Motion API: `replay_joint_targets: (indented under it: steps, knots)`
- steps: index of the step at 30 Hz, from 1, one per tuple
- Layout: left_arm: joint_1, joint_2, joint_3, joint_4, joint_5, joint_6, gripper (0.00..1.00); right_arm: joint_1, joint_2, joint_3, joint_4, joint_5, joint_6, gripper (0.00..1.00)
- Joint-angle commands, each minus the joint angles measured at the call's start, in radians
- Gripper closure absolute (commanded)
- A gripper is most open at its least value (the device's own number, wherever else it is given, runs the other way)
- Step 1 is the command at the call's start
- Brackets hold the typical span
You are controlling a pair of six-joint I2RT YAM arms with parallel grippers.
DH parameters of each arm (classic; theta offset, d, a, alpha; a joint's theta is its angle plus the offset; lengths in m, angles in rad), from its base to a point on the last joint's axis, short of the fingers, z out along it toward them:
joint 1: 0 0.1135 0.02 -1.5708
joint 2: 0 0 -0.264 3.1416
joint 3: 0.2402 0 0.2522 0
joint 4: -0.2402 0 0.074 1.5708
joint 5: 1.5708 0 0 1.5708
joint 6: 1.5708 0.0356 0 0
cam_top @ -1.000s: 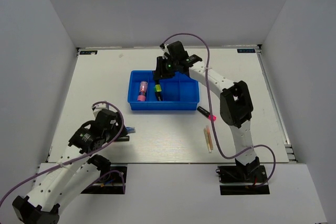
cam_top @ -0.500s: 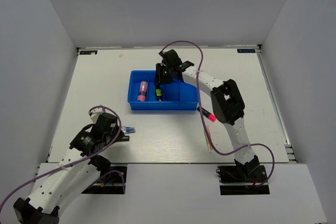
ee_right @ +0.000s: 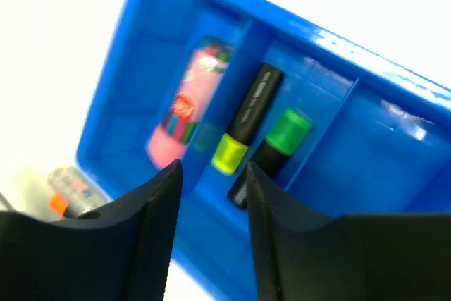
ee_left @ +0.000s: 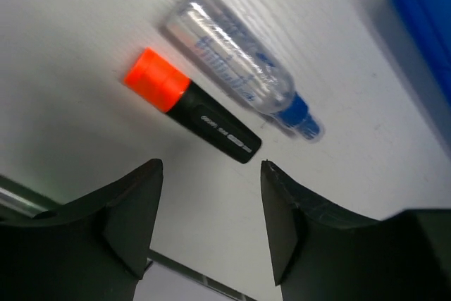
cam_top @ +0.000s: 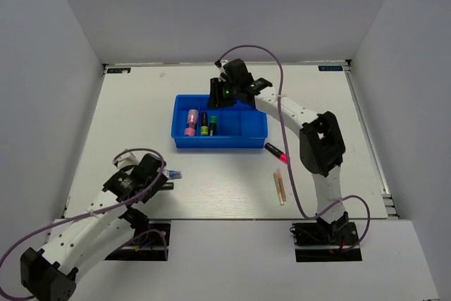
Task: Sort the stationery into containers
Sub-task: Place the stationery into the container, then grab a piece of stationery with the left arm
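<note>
My left gripper [ee_left: 209,189] hangs open and empty. Just ahead of its fingertips lies the orange-capped marker [ee_left: 190,114], and beyond that the clear blue-tipped bottle [ee_left: 236,65] — whether they touch, I can't quite tell. My right gripper [ee_right: 210,188] hovers over the blue tray [ee_right: 394,146], jaws apart and holding nothing. Under its tips, the pink tube [ee_right: 187,107] lies in one compartment — the yellow-capped marker [ee_right: 246,121] and green-capped marker [ee_right: 273,147] share the next.
</note>
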Motion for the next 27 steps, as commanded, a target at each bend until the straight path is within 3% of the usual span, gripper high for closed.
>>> replay_joint_targets:
  steps: [1, 3, 6, 8, 12, 14, 21, 27]
  knots:
    - [-0.027, 0.036, 0.056, -0.142, -0.123, -0.222, 0.32, 0.001, -0.120, -0.057, 0.019, -0.034, -0.064, 0.60]
    - [-0.032, 0.079, 0.078, -0.188, -0.137, -0.374, 0.41, -0.004, -0.191, -0.081, 0.001, -0.056, -0.098, 0.81]
    - [-0.032, 0.116, 0.057, -0.170, -0.161, -0.460, 0.44, -0.015, -0.291, -0.176, -0.010, -0.076, -0.147, 0.96]
    - [-0.033, 0.131, 0.027, -0.091, -0.151, -0.464, 0.44, -0.024, -0.377, -0.273, -0.010, -0.093, -0.202, 0.96]
    - [-0.028, 0.224, 0.032, -0.046, -0.138, -0.506, 0.44, -0.048, -0.512, -0.442, -0.022, -0.094, -0.306, 0.73]
    - [-0.019, 0.263, 0.034, 0.003, -0.118, -0.494, 0.44, -0.061, -0.607, -0.527, -0.015, -0.085, -0.349, 0.69]
    - [0.004, 0.353, 0.011, 0.083, -0.072, -0.500, 0.43, -0.114, -0.828, -0.712, 0.019, -0.076, -0.385, 0.67]
    - [0.043, 0.399, -0.038, 0.123, -0.025, -0.513, 0.43, -0.151, -0.905, -0.804, 0.025, -0.070, -0.377, 0.67]
